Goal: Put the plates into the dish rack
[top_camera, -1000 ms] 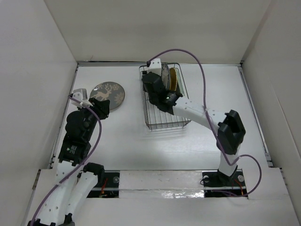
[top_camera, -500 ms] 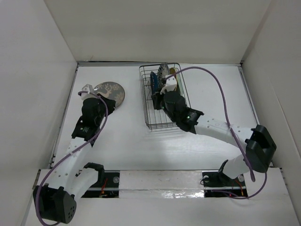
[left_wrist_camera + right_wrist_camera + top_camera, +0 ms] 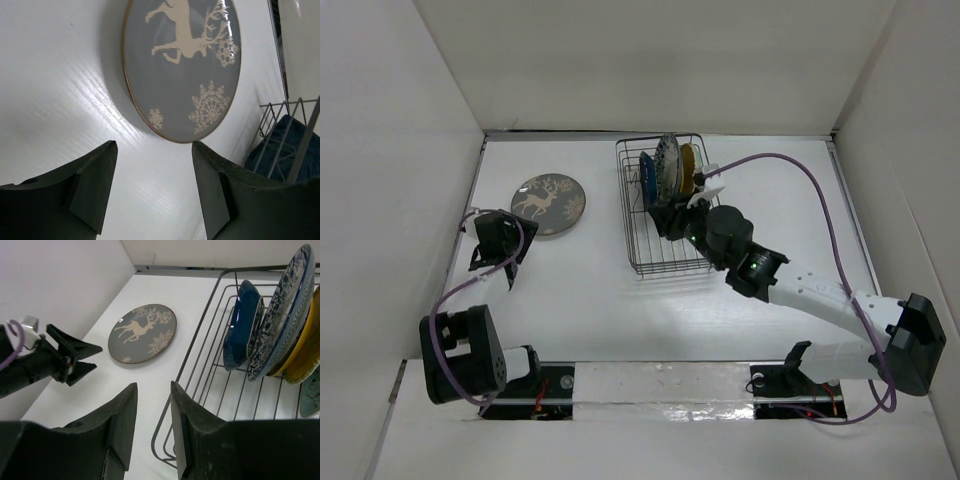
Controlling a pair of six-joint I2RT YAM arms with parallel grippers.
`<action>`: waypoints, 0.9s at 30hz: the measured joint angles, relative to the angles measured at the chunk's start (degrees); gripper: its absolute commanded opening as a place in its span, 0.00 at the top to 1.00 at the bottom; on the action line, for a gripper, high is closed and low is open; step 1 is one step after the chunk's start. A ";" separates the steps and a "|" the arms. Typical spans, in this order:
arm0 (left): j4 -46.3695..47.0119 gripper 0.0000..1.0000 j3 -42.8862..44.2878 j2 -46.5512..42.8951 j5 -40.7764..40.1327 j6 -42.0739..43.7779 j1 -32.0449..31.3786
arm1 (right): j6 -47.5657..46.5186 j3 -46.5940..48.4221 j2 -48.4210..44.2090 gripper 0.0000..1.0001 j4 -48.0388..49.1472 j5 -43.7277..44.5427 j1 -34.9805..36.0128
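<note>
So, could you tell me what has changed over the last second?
The right gripper has pulled back from the far end of the rack toward the near side, open and empty, uncovering the blue plate standing upright there. The left gripper, open, has come down low beside the deer plate. The deer plate still lies flat where it was, and the rack has not moved.

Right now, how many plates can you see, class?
5: deer plate flat on the table; dark blue plate, floral plate, yellow plate and a pale green sliver standing in the rack. Others may be hidden.
</note>
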 measured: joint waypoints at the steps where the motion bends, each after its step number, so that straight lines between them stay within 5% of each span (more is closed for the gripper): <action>1: 0.85 0.42 -0.20 1.36 0.42 -0.50 0.52 | 0.00 -0.02 -0.17 0.61 0.07 -0.09 0.00; 19: 17.68 0.60 4.52 25.18 6.19 -9.77 1.62 | 0.81 -3.10 -1.11 0.61 1.46 -2.03 -0.81; 23: 22.53 0.81 4.57 28.59 8.28 -12.94 1.81 | 0.92 -3.21 -1.11 0.61 1.46 -2.23 -1.95; 24: 24.35 0.95 4.42 29.86 8.59 -13.49 1.86 | 1.07 -3.21 -1.11 0.61 1.46 -2.34 -2.12; 27: 32.52 1.00 2.82 33.16 10.43 -17.59 2.14 | 1.25 -3.21 -1.11 0.61 1.49 -2.54 -2.73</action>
